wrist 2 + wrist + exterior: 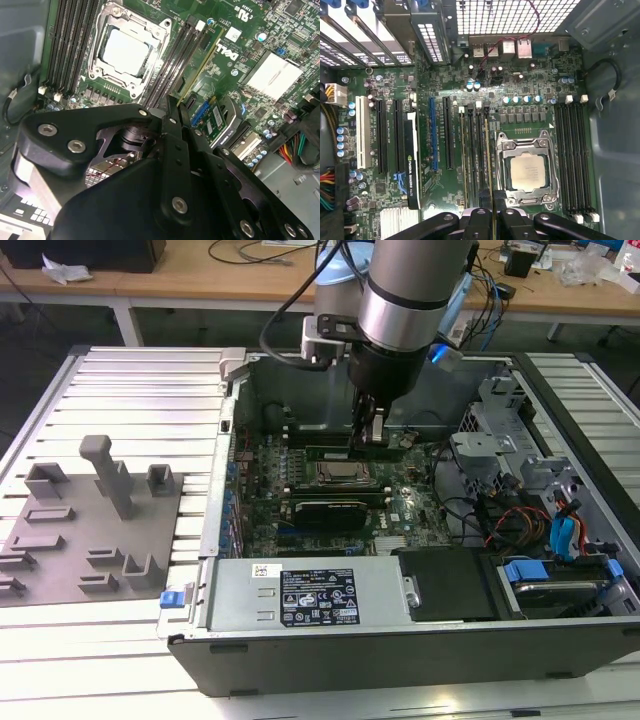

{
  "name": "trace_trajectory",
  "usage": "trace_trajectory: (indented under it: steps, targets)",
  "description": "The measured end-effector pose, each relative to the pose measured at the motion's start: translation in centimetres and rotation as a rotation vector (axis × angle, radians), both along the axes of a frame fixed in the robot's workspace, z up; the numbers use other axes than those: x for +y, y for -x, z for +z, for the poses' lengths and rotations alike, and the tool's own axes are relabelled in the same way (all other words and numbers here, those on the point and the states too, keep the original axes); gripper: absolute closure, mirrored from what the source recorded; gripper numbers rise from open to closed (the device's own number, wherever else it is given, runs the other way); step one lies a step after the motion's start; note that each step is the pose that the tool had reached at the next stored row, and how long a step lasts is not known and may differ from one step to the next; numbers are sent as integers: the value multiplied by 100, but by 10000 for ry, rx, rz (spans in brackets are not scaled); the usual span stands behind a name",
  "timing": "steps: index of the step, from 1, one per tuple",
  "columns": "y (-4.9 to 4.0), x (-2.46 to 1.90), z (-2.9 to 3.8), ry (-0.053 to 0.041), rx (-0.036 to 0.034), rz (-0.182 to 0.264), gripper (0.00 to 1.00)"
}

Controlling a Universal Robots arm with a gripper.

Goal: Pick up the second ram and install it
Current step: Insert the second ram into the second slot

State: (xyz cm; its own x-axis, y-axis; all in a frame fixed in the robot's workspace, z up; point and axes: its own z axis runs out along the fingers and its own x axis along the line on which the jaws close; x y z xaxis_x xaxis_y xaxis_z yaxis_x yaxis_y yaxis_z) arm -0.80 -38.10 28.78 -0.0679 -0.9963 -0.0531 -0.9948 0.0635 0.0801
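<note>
The second ram (pixel 335 452) is a narrow green stick, and my gripper (pixel 368 440) is shut on its middle inside the open computer case. Both wrist views show it edge-on: the ram (pixel 490 160) runs along the black memory slots right beside the silver CPU socket (pixel 527 172), with my gripper (pixel 492 220) closed around it. In the second wrist view the ram (pixel 202 67) leads away from my gripper (pixel 172 107) next to the CPU socket (pixel 125 50). I cannot tell whether it is seated in a slot.
Another thin stick (pixel 464 160) stands in a slot two rows away. A black graphics card (pixel 412 160) sits further out. A grey fixture plate (pixel 90 530) lies outside the case at the exterior view's left. The power supply (pixel 300 595) and cables (pixel 520 520) fill the case front and right.
</note>
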Motion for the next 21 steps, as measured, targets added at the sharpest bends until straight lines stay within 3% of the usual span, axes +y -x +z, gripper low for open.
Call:
trace_trajectory:
  steps: [4, 12, 13, 15, 18, 19, 21]
  targets:
    - [0, 0, -20, -2, -1, 0, 87]
    - [8, -2, -123, 6, -1, -2, 87]
    - [22, -2, -134, 159, -1, 1, 87]
    - [39, -2, -150, 196, -1, 2, 87]
    - [79, -2, -213, 211, 0, 2, 87]
    - [116, -2, -276, 212, -1, 2, 87]
    - [138, -2, -328, 213, -1, 1, 87]
